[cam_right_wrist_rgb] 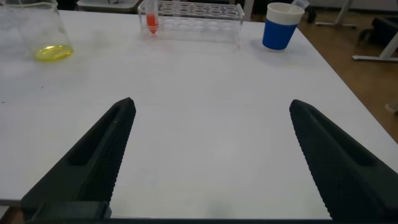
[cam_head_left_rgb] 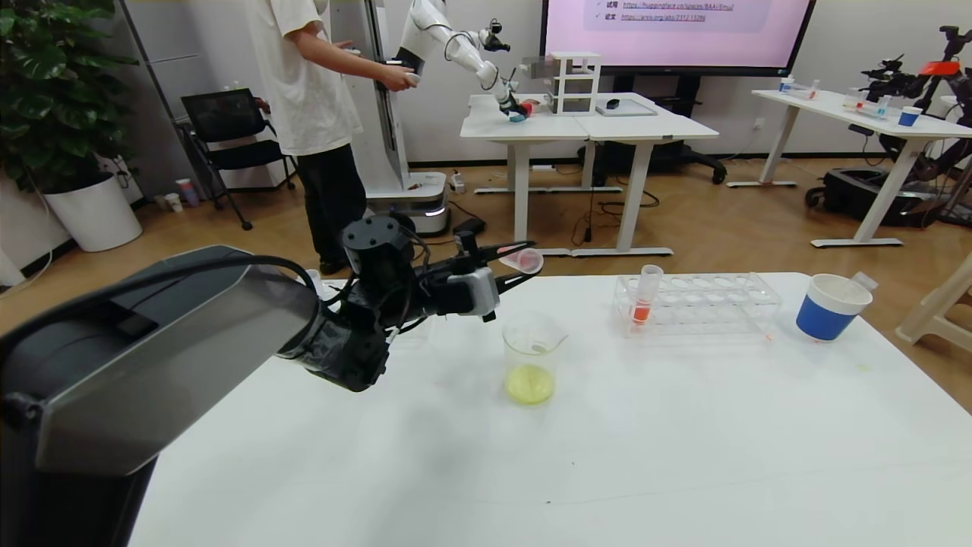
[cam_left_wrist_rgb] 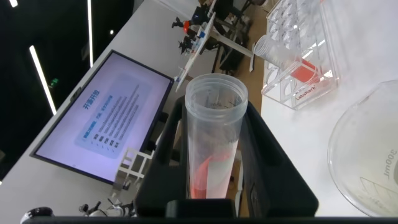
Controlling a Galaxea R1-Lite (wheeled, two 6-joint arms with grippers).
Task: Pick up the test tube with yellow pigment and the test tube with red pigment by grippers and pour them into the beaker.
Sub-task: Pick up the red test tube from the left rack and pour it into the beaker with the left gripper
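The left gripper (cam_head_left_rgb: 524,267) is closed on the slim clear test tube with pale red liquid (cam_head_left_rgb: 522,260), held sideways above and just behind the small clear glass beaker (cam_head_left_rgb: 531,357). Yellow liquid already sits inside that beaker. Next, I think, comes tipping the tube over the beaker's rim. The white counter (cam_head_left_rgb: 607,456) near the beaker holds a clear tube rack. The right gripper (cam_right_wrist_rgb: 211,155) hangs wide open, holding nothing, well apart from the beaker.

Red tube (cam_head_left_rgb: 522,259) tilted above beaker (cam_head_left_rgb: 531,357) w/ yellow liquid.

Robotics lab (desks (cam_head_left_rgb: 588,129), screen (cam_head_left_rgb: 676,30), robots (cam_head_left_rgb: 456,45)).
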